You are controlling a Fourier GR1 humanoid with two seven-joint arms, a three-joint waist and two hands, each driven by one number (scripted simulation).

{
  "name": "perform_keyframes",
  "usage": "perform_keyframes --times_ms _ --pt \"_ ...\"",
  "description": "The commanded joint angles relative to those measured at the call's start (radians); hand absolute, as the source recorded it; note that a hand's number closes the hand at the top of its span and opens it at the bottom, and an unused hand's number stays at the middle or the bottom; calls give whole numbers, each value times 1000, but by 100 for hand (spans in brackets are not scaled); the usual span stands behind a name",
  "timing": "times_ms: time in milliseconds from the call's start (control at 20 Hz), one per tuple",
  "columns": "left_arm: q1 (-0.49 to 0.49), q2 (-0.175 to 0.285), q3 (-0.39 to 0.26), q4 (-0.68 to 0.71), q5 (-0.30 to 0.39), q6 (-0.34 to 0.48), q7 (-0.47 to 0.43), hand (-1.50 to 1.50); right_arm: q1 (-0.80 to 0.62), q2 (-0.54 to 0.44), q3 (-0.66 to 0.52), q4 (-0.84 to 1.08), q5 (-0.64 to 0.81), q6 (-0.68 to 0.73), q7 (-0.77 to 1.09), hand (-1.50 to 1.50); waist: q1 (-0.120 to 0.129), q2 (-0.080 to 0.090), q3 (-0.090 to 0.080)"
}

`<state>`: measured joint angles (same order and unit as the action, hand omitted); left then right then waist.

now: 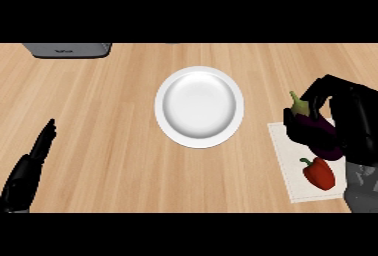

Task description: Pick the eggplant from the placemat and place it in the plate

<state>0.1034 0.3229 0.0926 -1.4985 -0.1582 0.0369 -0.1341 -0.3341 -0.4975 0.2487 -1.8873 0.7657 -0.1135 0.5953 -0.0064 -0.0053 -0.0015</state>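
A dark purple eggplant [319,133] with a green stem lies over the beige placemat [295,185] at the right. My right hand [347,112] is curled round it, fingers and thumb on either side. Whether the eggplant still touches the mat I cannot tell. The white plate [199,106] sits in the middle of the counter, with nothing on it, to the left of the eggplant. My left hand [29,165] rests open at the lower left edge, fingers straight and pointing up.
A red bell pepper [320,172] lies on the placemat just below the eggplant. A grey appliance [68,49] stands at the counter's far left edge. Bare wooden counter surrounds the plate.
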Motion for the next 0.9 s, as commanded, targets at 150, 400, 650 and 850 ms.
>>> perform_keyframes --times_ms 150,400,650,850 --pt "-24 -16 -13 -8 -25 -6 23 0 -272 202 91 118 73 88 127 150 22 6 1" --pt "-42 -22 0 30 -24 -16 -11 0 -366 356 91 365 112 18 127 150 26 9 1" --pt "-91 -36 -13 -9 -34 -12 82 0 -491 420 27 614 58 50 75 150 28 11 1" --pt "-61 -33 6 46 -23 -32 -21 0 -616 480 -32 810 53 36 46 150 28 11 1"
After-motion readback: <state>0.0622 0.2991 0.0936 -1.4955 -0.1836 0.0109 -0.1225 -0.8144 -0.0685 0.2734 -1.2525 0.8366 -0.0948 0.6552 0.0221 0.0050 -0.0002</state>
